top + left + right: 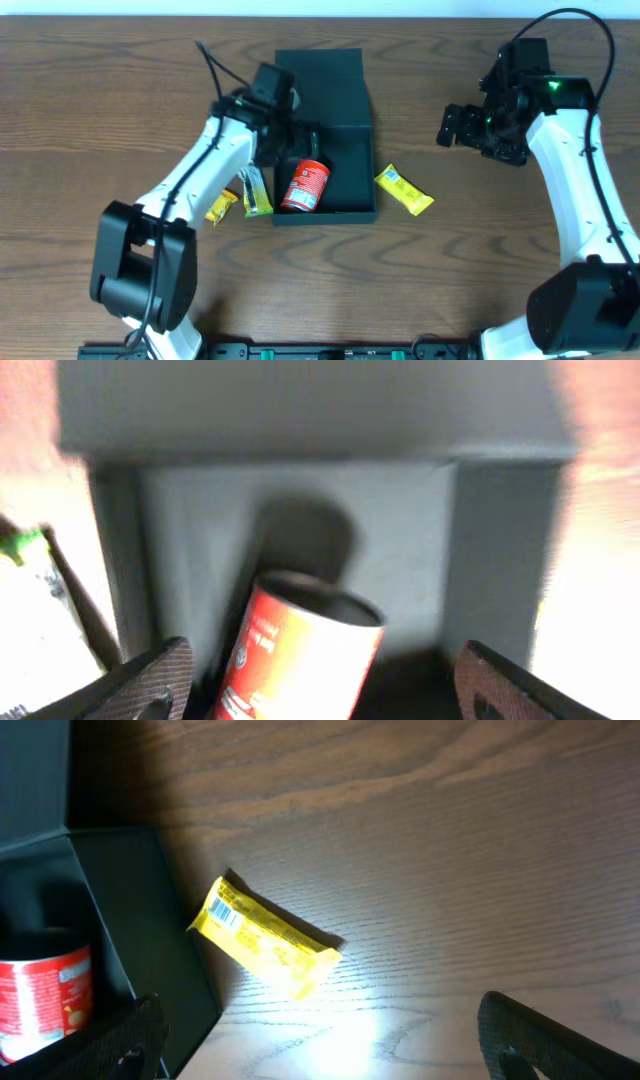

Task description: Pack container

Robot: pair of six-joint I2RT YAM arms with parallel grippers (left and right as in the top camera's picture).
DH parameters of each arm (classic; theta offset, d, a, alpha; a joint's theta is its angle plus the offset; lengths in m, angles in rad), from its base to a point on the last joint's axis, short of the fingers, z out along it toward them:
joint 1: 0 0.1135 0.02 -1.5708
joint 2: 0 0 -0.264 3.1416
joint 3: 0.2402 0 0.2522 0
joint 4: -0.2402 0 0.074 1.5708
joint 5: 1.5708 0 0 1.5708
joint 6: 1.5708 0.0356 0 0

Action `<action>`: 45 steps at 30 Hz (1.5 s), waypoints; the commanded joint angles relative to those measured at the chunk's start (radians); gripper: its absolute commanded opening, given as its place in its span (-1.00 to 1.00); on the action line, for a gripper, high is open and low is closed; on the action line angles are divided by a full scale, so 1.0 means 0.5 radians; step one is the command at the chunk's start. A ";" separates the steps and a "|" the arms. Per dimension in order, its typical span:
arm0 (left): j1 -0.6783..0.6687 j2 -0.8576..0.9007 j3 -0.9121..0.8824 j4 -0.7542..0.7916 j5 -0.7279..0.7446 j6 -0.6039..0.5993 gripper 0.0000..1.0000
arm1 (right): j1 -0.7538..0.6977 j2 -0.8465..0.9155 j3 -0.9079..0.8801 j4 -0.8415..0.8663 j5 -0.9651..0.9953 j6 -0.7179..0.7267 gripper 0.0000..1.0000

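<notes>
At table centre: dark teal-black square rigid container (350, 160), flap lid folded back, small red cylindrical can (305, 186) lying tilted inside. Left gripper (320, 690) over the can, jaws spread wide either side, gripping nothing. Right gripper (325, 1045) equally wide, empty, above long yellow foil packet (265, 948) just right of the box. Probably left to pack: that packet, green-yellow packet (256, 190), small yellow packet (221, 206). Lid not yet closed. Brown wood-grain table (100, 80); nothing of the room visible.
</notes>
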 commanded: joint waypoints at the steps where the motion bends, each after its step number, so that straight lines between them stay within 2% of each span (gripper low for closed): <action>1: 0.000 -0.145 0.152 -0.065 0.053 0.124 0.58 | 0.008 -0.001 0.026 -0.002 0.018 0.021 0.98; 6: -0.013 -0.265 0.185 -0.192 -0.036 0.465 0.29 | 0.022 -0.001 0.026 -0.037 -0.039 -0.042 0.98; 9: -0.031 -0.333 0.185 -0.327 -0.311 0.649 -0.26 | 0.080 -0.001 0.026 -0.067 -0.073 -0.150 0.90; 10: -0.039 -0.349 0.185 -0.381 -0.430 0.686 -0.59 | 0.108 -0.001 0.026 -0.082 -0.071 -0.162 0.84; 11: -0.050 -0.362 0.185 -0.426 -0.524 0.697 -0.73 | 0.141 -0.001 0.026 -0.095 -0.070 -0.172 0.71; 12: -0.065 -0.378 0.185 -0.485 -0.639 0.703 -0.88 | 0.190 -0.001 0.026 -0.108 -0.069 -0.175 0.27; 14: -0.082 -0.402 0.185 -0.556 -0.758 0.705 -0.88 | 0.269 -0.001 0.026 -0.122 -0.071 -0.161 -0.84; 15: -0.092 -0.425 0.185 -0.591 -0.812 0.704 -0.89 | 0.314 -0.001 0.026 -0.129 -0.071 -0.151 -0.97; 22: -0.082 -0.758 0.185 -0.652 -1.083 0.630 -0.88 | 0.697 -0.001 0.026 -0.107 -0.069 -0.072 -0.97; 24: -0.076 -0.871 0.185 -0.676 -1.178 0.630 -0.77 | 0.828 -0.001 0.026 -0.048 -0.070 -0.015 -0.97; 25: -0.076 -0.929 0.185 -0.697 -1.223 0.630 -0.56 | 0.892 -0.001 0.026 -0.010 -0.069 -0.004 -0.97; 27: -0.076 -1.020 0.185 -0.754 -1.283 0.631 -0.39 | 1.003 -0.001 0.026 0.068 -0.068 0.047 -0.97; 28: -0.076 -1.057 0.185 -0.786 -1.303 0.631 -0.01 | 1.054 -0.001 0.026 0.106 -0.060 0.082 -0.97; 29: -0.076 -1.089 0.185 -0.821 -1.318 0.631 0.52 | 1.116 0.001 0.026 0.149 -0.028 0.142 -0.97; 30: -0.076 -1.118 0.185 -0.858 -1.324 0.632 0.76 | 1.176 0.003 0.026 0.187 0.024 0.204 -0.97; 31: -0.076 -1.146 0.185 -0.899 -1.323 0.639 0.91 | 1.223 0.007 0.026 0.216 0.079 0.255 -0.98; 36: -0.076 -1.221 0.185 -1.076 -1.321 0.636 0.91 | 1.436 0.063 0.026 0.370 0.272 0.455 -0.97; 45: -0.076 -1.269 0.185 -1.167 -1.315 0.621 0.91 | 1.615 0.405 0.026 0.569 0.275 0.761 -0.97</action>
